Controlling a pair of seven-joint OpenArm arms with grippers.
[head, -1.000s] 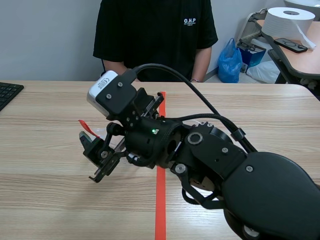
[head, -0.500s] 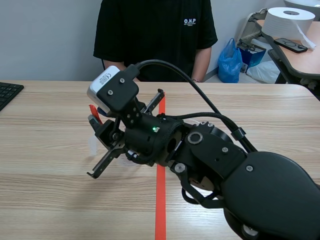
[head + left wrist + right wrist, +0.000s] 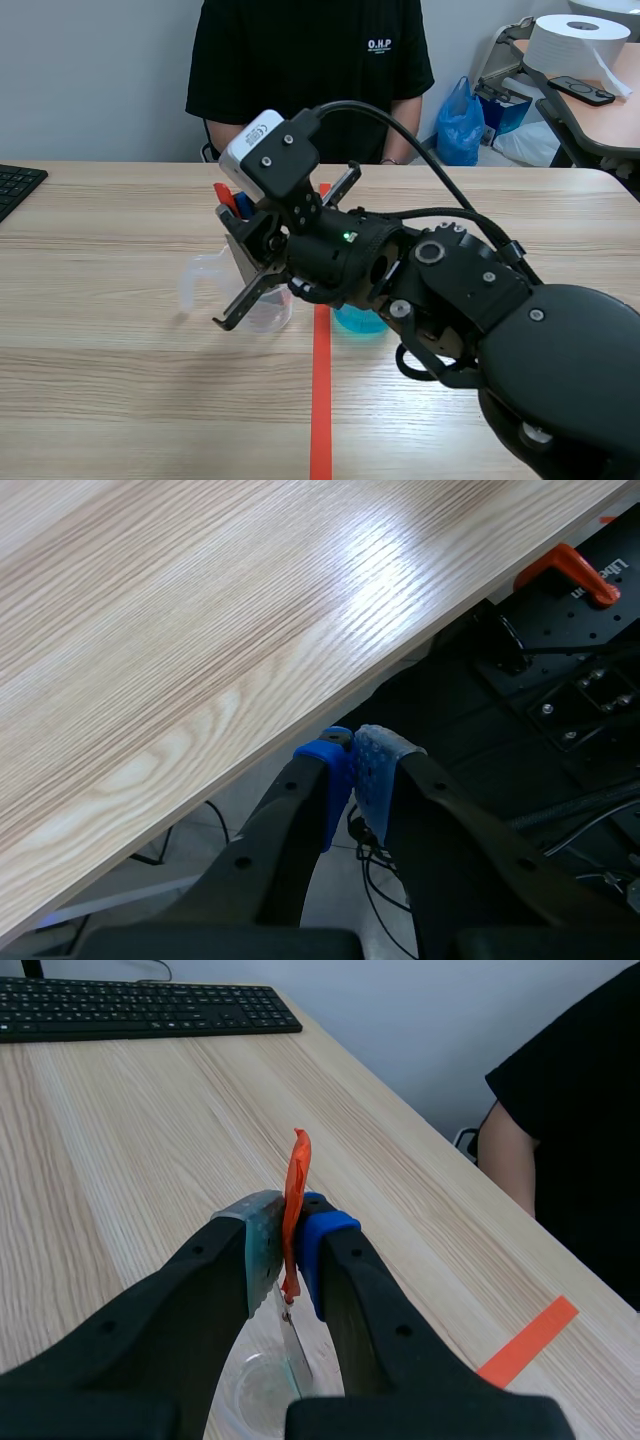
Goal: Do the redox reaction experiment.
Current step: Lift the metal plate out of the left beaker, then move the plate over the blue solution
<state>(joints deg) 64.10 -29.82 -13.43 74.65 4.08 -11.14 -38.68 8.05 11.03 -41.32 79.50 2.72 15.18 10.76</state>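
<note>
"Two cups are standing under the right arm, aren't they?"

"Yes: a clear cup (image 3: 262, 312) and a cup of blue liquid (image 3: 358, 320), just beside it across the tape line (image 3: 320, 400). The right gripper (image 3: 287, 1222) is pinching the orange tag of a metal strip (image 3: 297, 1170) between its pads. The strip's lower end is inside the clear cup."

"Is it touching the bottom?"

"I am not seeing that clearly. I am guessing the strip is going into the blue liquid. If so, the arm should be gripping the tag firmly, holding the strip upright and lowering it slowly, so nothing is splashing or tipping."

"How is the arm posing?"

"It is coming in from the right and reaching past the middle, with the gripper raised above the cups. The left gripper (image 3: 352, 755) is hanging just off the edge of the table (image 3: 200, 630), its pads pressing together on nothing."
</note>
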